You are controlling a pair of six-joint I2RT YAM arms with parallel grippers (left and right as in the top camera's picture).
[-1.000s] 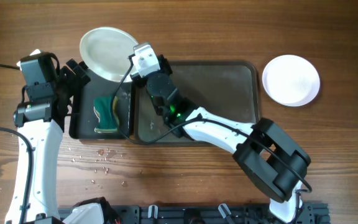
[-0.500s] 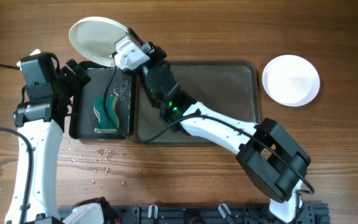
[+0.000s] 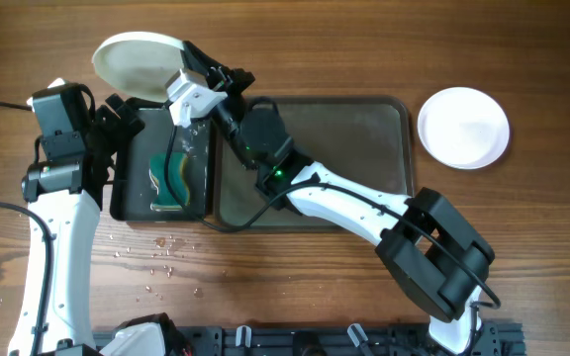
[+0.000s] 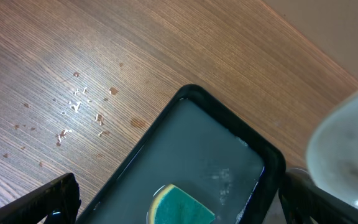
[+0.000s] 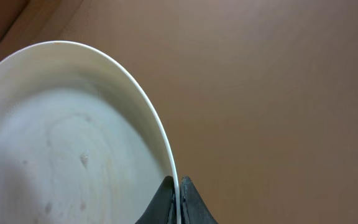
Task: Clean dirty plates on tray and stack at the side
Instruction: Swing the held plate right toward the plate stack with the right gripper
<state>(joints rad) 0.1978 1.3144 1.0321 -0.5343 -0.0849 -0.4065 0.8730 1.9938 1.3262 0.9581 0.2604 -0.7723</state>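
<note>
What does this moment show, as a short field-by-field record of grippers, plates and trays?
right gripper: shut on the rim of the held plate, tilted, past the black tray's far end
left gripper: open, empty, at the black tray's left edge
black tray: wet, holds a sponge
second plate: on the table, right of the large tray
large tray: no plate on its visible part
spill: water droplets on the table
</note>
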